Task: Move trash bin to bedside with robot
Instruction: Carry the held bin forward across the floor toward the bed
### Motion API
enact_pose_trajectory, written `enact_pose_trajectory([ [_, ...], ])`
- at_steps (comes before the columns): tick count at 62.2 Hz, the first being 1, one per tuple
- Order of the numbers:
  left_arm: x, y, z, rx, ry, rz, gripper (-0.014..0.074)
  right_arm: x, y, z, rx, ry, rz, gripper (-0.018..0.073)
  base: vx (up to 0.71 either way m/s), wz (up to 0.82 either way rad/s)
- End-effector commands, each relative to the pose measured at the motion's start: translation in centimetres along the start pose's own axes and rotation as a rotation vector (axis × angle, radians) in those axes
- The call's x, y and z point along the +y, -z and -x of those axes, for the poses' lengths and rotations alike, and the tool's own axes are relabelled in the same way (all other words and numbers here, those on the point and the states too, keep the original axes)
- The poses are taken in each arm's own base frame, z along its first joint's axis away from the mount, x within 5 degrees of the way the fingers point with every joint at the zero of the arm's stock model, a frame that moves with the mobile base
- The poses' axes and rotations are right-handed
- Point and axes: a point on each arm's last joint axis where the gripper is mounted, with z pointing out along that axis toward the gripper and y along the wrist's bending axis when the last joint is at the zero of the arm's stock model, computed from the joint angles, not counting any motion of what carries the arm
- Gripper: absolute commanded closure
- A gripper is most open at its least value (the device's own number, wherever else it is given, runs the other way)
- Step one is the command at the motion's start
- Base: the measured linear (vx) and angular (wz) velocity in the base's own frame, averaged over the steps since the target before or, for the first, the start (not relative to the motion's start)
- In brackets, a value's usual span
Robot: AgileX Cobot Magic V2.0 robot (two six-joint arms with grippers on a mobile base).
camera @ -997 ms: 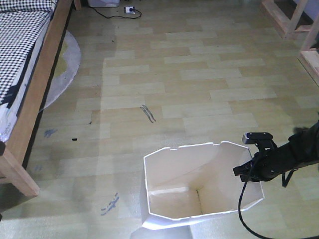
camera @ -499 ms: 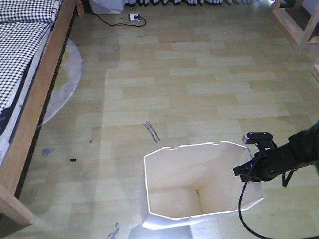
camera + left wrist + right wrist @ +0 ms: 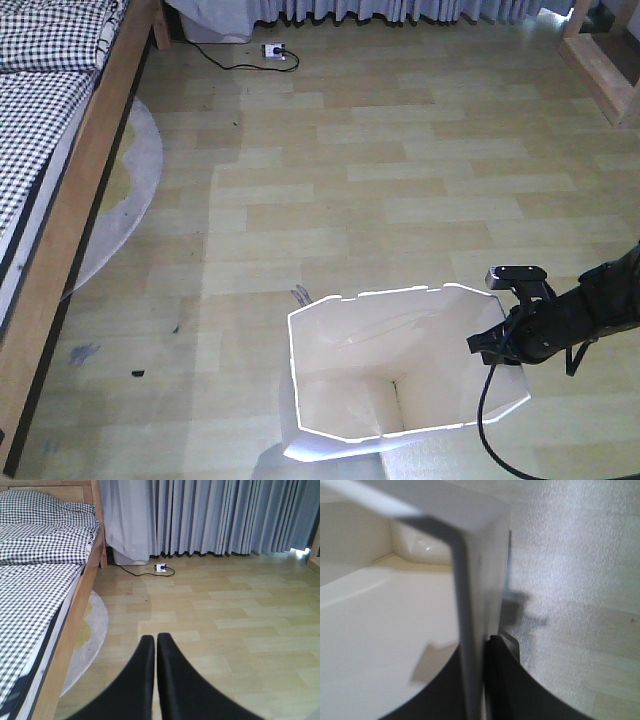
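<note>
Your right gripper [image 3: 499,346] reaches in from the right, clamped over the trash bin [image 3: 345,365] rim. Your left gripper [image 3: 156,647] points forward, fingers pressed together, with the bed [image 3: 42,575] to its left.

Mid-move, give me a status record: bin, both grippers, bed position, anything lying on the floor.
trash bin: held up off the floor, open top, looks empty
right gripper: shut on the bin's right-hand rim wall
left gripper: shut, holding nothing
bed: along the left edge of the front view, bare floor between it and the bin
on the floor: round rug beside the bed; power strip near the curtains
</note>
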Motion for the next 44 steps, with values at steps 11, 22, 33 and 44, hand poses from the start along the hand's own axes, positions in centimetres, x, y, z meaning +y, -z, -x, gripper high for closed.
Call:
enact_pose_trajectory([
  [11,-0.01,-0.05,0.08,-0.065,0.007,-0.004,0.0603,1.64,2.18,1.77,-0.092,-0.015,0.149,0.0565,0.34,-0.02],
  [22,-0.01,-0.05,0.08,-0.065,0.007,-0.004,0.0603,1.64,2.18,1.77,-0.092,-0.015,0.149,0.0565,0.32,0.0],
  [33,-0.01,-0.05,0.08,-0.065,0.007,-0.004,0.0603,1.64,2.18,1.77,-0.092,-0.015,0.149,0.0565,0.3,0.03],
  [44,-0.01,-0.05,0.08,-0.065,0.007,-0.004,0.0603,1.64,2.18,1.77,-0.092,-0.015,0.149,0.0565,0.28,0.06],
])
